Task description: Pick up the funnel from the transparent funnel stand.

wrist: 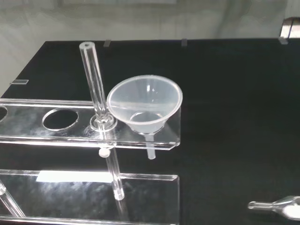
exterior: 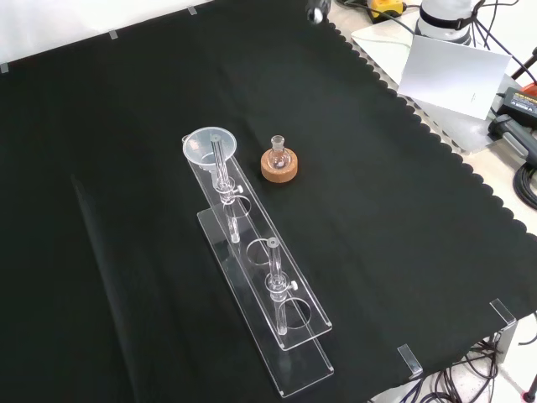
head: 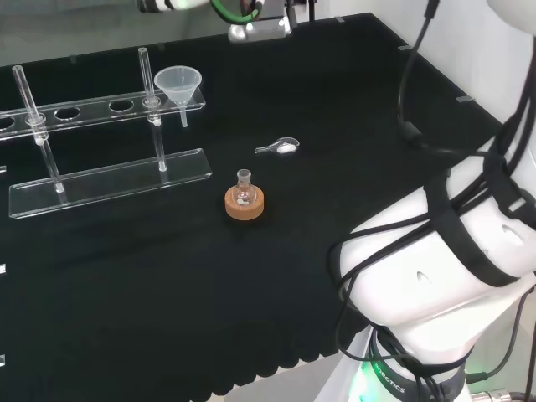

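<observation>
Wide open black cloth on the desk (head: 167, 318) across the lower half of the head view and the left and middle of the front view, scalloped hem along the near edge. One clear funnel (head: 177, 83) seated in the end hole of the transparent funnel stand (head: 109, 180), upper left of the head view; in the front view at the stand's far end, left of centre (exterior: 210, 144). Cone smooth and translucent, short stem poking below the upper shelf (wrist: 146, 105). Stand of two flat clear shelves joined by two upright rods (wrist: 96, 84), round holes in the top shelf. One small round glass flask (head: 244, 191) on one cork ring (head: 244, 204), mid-frame, apart from the stand. One small clear spoon-like piece (head: 280, 147) lying beyond it. State of the fingers: cannot tell.
</observation>
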